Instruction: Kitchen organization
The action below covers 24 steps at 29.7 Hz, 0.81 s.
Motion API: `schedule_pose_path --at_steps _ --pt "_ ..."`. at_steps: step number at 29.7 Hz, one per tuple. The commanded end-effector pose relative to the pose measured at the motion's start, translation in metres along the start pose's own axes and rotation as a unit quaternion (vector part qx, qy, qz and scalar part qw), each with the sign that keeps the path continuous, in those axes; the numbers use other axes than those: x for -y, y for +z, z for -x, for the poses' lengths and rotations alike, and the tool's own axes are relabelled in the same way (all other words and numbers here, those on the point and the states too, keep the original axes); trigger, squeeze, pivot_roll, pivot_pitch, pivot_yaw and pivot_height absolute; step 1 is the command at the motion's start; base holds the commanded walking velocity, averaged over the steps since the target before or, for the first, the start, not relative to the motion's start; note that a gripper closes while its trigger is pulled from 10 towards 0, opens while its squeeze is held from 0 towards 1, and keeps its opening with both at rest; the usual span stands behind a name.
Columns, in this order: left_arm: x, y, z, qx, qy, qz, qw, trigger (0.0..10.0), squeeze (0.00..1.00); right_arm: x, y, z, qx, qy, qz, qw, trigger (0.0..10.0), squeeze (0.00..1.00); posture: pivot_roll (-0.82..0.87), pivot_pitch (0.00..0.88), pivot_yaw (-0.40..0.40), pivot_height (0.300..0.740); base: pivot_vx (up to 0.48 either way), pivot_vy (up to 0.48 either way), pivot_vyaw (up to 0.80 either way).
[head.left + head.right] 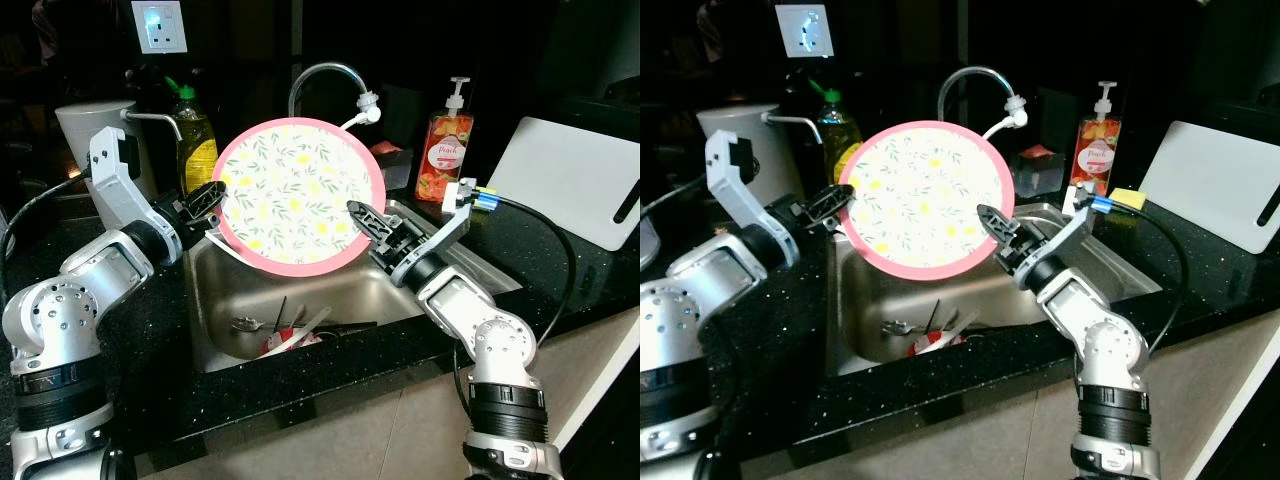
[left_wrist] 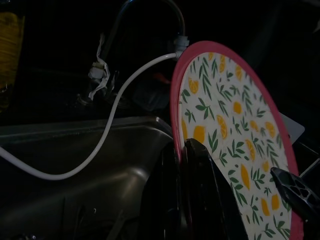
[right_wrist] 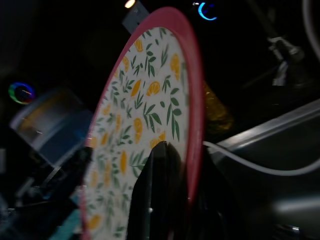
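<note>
A round plate with a pink rim and a lemon-and-leaf pattern is held upright above the steel sink, its face toward me. My left gripper is shut on the plate's left rim. My right gripper is shut on its lower right rim. The left wrist view shows a black finger lying against the plate. In the right wrist view a finger presses the patterned face of the plate. Cutlery and a red-and-white dish lie in the sink basin.
A curved tap with a white hose rises behind the plate. A green-capped detergent bottle and a grey kettle stand at the back left. An orange soap pump and a white cutting board are at the right.
</note>
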<state>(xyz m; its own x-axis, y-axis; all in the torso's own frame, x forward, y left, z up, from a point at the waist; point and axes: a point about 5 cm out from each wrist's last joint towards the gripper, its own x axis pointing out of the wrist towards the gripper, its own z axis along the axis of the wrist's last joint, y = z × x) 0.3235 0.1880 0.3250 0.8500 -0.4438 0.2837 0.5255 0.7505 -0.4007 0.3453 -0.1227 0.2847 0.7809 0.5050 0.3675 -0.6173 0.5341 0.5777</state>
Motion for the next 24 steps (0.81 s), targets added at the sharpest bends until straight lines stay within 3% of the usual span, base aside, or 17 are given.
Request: schedule_pose_path --at_steps 1,2,7,8,13,19,24 --pt "-0.004 0.002 -0.001 0.006 0.020 -0.004 1.000 10.0 0.00 -0.003 0.002 0.000 0.002 0.001 0.023 1.000 10.0 0.89 -0.04 0.023 -0.007 0.740 0.000 0.000 0.00" --pt "-0.003 0.002 -0.001 0.006 0.018 -0.004 1.000 10.0 0.00 -0.002 0.002 0.000 0.001 -0.001 0.024 1.000 10.0 1.00 -0.04 0.023 -0.007 0.740 0.000 0.000 0.00" --pt "-0.005 0.005 -0.001 0.012 0.019 -0.005 1.000 10.0 0.00 -0.002 0.004 0.000 0.011 -0.006 0.029 1.000 10.0 1.00 -0.05 0.022 -0.004 0.740 0.000 0.000 0.00" --pt "-0.007 0.010 0.000 0.020 0.025 -0.010 0.999 10.0 0.00 -0.001 0.009 0.001 0.019 -0.008 0.038 0.999 10.0 0.00 -0.05 0.023 -0.003 0.740 0.000 0.000 0.00" --pt "-0.015 0.022 0.004 0.037 0.040 -0.024 0.998 10.0 0.00 0.002 0.016 0.004 0.028 -0.017 0.059 0.998 10.0 0.00 -0.05 0.024 -0.004 0.740 0.000 0.000 0.00" --pt "-0.019 0.039 0.009 0.059 0.048 -0.037 0.996 10.0 0.00 0.021 0.025 0.008 0.035 -0.082 0.086 0.992 10.0 0.00 -0.05 0.022 -0.007 0.740 0.000 0.000 0.00" --pt "-0.015 0.034 0.008 0.055 0.041 -0.035 0.997 10.0 0.00 0.003 0.025 0.006 0.035 -0.009 0.044 0.998 10.0 0.00 -0.05 0.018 -0.008 0.740 0.000 0.000 0.00"
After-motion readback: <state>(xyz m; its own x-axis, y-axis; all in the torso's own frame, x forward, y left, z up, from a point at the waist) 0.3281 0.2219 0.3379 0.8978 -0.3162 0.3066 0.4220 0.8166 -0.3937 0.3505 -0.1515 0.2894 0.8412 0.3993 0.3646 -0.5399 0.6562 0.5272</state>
